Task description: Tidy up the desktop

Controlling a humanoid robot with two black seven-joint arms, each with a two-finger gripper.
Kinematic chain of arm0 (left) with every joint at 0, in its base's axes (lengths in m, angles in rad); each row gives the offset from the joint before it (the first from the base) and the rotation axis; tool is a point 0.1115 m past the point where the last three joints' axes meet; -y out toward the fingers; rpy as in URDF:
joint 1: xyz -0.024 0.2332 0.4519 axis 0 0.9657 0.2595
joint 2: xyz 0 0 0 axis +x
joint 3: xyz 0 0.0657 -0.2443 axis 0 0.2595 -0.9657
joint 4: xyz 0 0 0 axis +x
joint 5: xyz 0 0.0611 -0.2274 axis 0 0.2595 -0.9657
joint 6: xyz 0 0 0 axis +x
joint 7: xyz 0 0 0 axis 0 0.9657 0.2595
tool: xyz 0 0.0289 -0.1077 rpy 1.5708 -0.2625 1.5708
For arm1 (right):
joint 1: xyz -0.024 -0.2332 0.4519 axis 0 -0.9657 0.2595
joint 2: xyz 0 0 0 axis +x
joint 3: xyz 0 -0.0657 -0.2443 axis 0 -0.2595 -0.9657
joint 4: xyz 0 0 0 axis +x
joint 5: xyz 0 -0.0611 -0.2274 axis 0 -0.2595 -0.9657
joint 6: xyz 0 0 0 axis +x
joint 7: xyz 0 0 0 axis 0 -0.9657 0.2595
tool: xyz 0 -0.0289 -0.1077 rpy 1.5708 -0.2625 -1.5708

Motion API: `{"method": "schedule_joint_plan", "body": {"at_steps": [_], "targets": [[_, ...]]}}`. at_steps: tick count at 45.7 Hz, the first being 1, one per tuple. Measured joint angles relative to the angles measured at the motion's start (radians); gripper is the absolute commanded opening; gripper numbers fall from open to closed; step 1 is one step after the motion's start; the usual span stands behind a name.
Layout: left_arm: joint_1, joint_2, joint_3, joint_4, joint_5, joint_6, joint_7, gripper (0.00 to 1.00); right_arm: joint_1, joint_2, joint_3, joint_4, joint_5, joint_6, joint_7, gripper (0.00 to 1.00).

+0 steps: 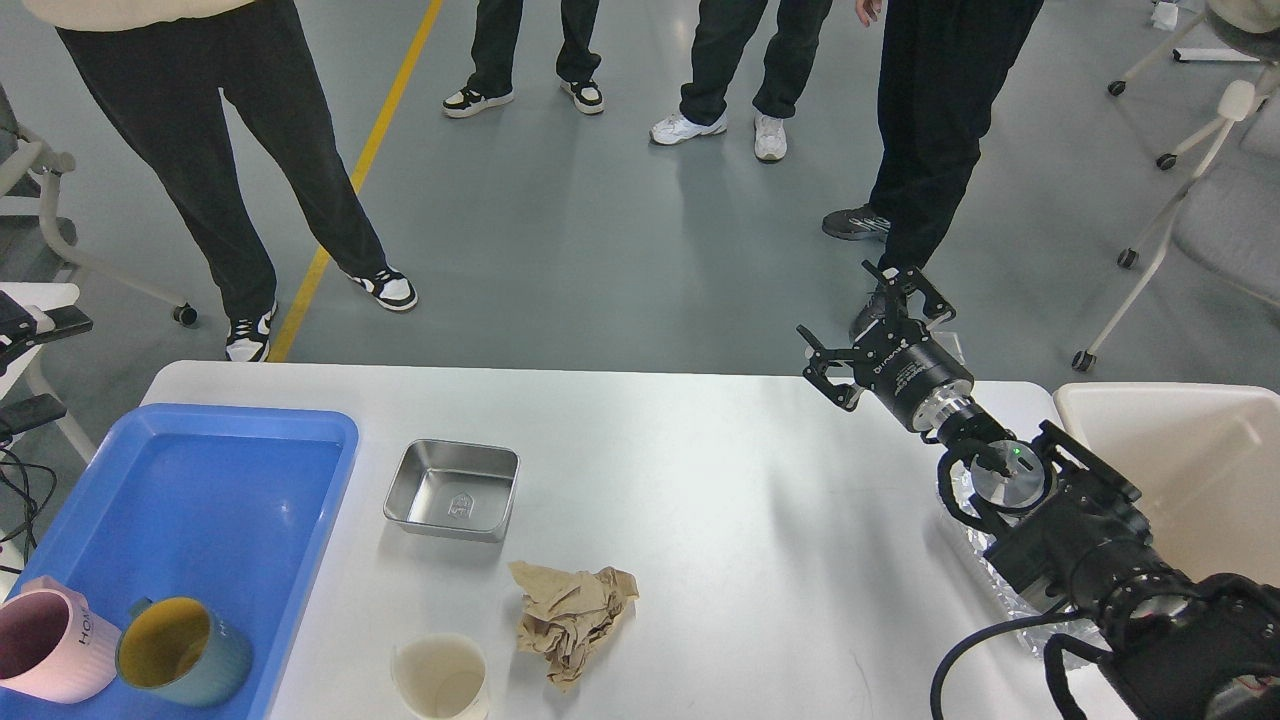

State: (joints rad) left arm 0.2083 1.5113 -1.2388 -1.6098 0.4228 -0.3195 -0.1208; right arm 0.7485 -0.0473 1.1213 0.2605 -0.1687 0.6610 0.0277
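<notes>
- The large white rectangular desktop (pixel 760 520) with rounded corners fills the lower part of the head view. It is rigid, smooth and probably slippery, so light items are likely to slide when pushed. It is the work surface, not something to be gripped.
- The blue plastic tray (pixel 215 425) overhangs the left edge. It holds a pink ceramic mug (pixel 45 645) and a teal mug with a yellow interior (pixel 180 655), close together at its near end. Both are judged heavy and breakable; grip at the rim wall.
- The cream plastic bin (pixel 1190 470) stands beside the right edge.
- The right gripper (pixel 872 325) hovers over the far right corner, fingers spread wide, holding nothing. The left gripper is partly in view at the left edge.
- The shallow stainless steel dish (pixel 452 490) sits left of centre. It is stiff and slick; pinch one side wall.
- The crumpled brown paper (pixel 572 622) lies near the front edge. It is light and soft; close on its bulk.
- The white paper cup (pixel 442 680) stands at the front edge. It is thin and crushable; grip gently at the rim.
</notes>
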Motion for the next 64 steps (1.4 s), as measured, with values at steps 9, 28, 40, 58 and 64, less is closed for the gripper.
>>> {"method": "schedule_joint_plan", "body": {"at_steps": [9,28,40,58,64], "targets": [[0.002,-0.003,0.022,0.009,0.0,0.03,0.007,0.97,0.0,0.0,0.0,0.004,0.0,0.0,0.0,1.0],[-0.032,-0.011,0.022,0.084,0.004,0.032,0.009,0.97,0.0,0.001,0.0,0.014,0.0,0.0,0.001,1.0],[-0.08,-0.036,0.021,0.109,0.01,0.037,0.062,0.97,0.0,0.006,0.0,0.015,0.0,0.0,0.001,1.0],[-0.217,-0.218,0.025,0.118,0.128,-0.072,0.329,0.95,0.0,0.003,0.0,0.016,0.0,0.0,0.001,1.0],[-0.27,-0.275,0.032,0.119,0.161,-0.129,0.413,0.92,0.0,0.004,0.0,0.016,0.0,0.0,0.001,1.0]]}}
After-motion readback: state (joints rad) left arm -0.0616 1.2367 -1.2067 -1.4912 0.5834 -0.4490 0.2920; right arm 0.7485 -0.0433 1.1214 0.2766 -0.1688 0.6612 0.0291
